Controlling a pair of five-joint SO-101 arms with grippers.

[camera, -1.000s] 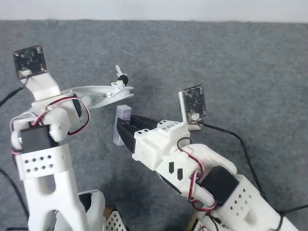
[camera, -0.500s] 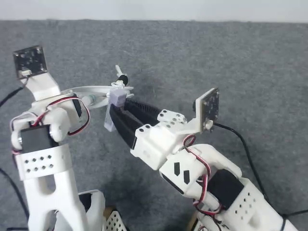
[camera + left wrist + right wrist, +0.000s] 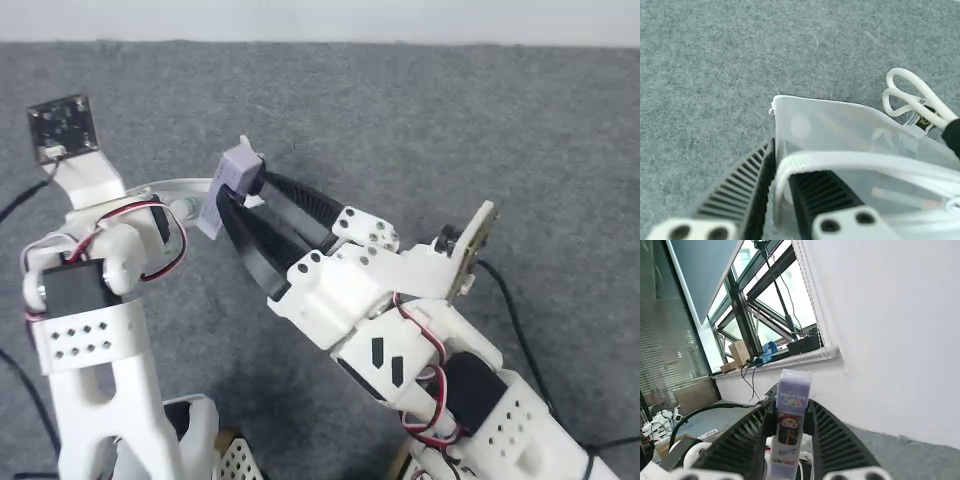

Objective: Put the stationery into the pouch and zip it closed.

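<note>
My right gripper is shut on a small lavender box and holds it tilted up, right beside the clear pouch. Between its black fingers in the right wrist view, the lavender box stands upright, with the right gripper clamped on its sides. My left gripper is shut on the clear pouch at its white zipper edge, near one corner. A pen-like item shows faintly through the plastic.
A white cord loop hangs at the pouch's far end. Grey felt table stretches open to the right and back, up to a pale wall. Both arm bases crowd the near edge.
My right gripper has risen and tilted up with the lavender box. The left arm has kept still.
</note>
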